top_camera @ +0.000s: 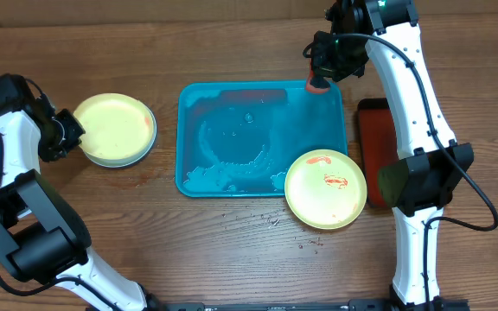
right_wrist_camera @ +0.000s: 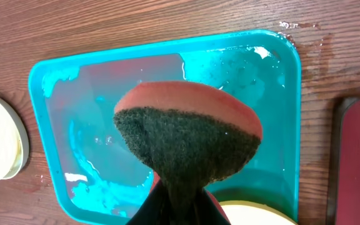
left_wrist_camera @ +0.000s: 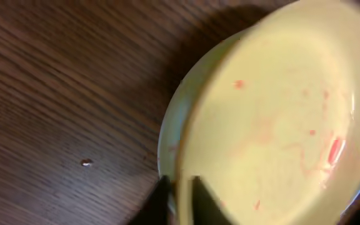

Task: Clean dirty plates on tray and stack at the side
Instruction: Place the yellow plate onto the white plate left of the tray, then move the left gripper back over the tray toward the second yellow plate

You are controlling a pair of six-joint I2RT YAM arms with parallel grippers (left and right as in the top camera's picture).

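Observation:
The turquoise tray [top_camera: 188, 138] lies mid-table, wet with foam; it also shows in the right wrist view [right_wrist_camera: 37, 94]. One yellow-green plate [top_camera: 325, 188] with red smears rests over the tray's near right corner. A second yellow-green plate [top_camera: 115, 128] sits on a pale plate left of the tray. My left gripper [top_camera: 69, 134] is shut on the left rim of this top plate [left_wrist_camera: 280, 112], one finger on each side [left_wrist_camera: 180, 200]. My right gripper [top_camera: 327, 65] is shut on a red sponge [top_camera: 316, 84] with a dark scouring face [right_wrist_camera: 189, 137], above the tray's far right corner.
A dark red tray [top_camera: 374, 142] lies right of the turquoise tray, partly under my right arm, and shows in the right wrist view [right_wrist_camera: 358, 156]. Small crumbs or droplets [top_camera: 271, 220] dot the wood in front of the tray.

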